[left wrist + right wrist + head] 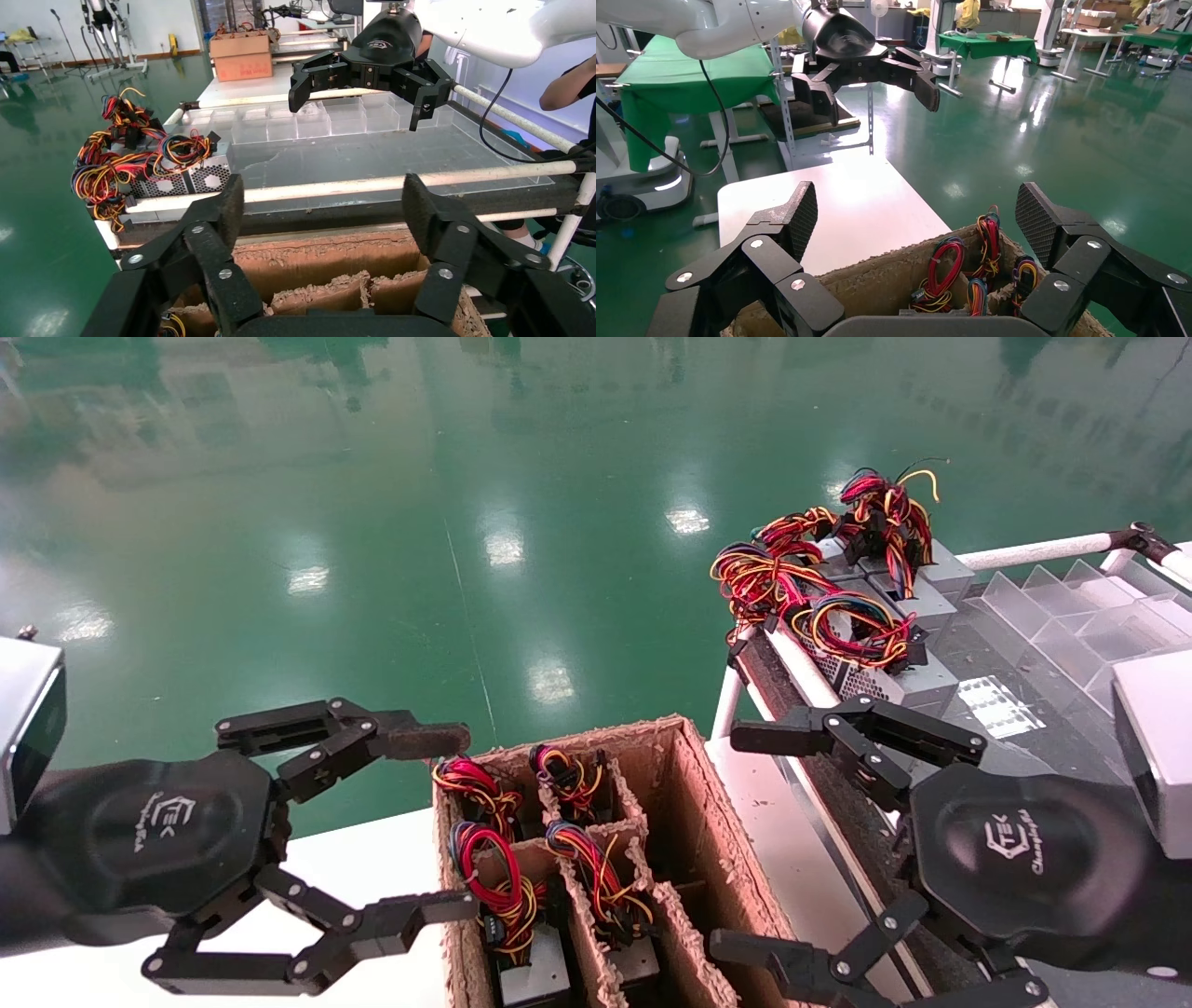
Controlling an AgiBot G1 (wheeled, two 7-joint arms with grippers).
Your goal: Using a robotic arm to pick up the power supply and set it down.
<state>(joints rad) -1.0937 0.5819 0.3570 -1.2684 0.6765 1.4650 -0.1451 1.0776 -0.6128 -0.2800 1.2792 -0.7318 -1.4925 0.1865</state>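
Observation:
Several power supplies stand upright in a divided cardboard box (694, 775); one silver case (526, 975) shows under looped red and yellow wires (494, 877). More power supplies (885, 677) with tangled wires lie on the rack at the right. My right gripper (736, 843), with all-black fingertips, hangs open over the box's right side, holding nothing. In the right wrist view its own gripper (919, 210) stands wide above the box (877, 274) and wire loops (944, 270). My left gripper (461, 822), with a brownish pad, is open at the box's left edge.
The rack has white rails (1034, 551), a dark bed and clear plastic dividers (1071, 598). The box sits on a white table (372, 859). Green floor lies beyond. Two compartments on the box's right side (670, 840) look vacant.

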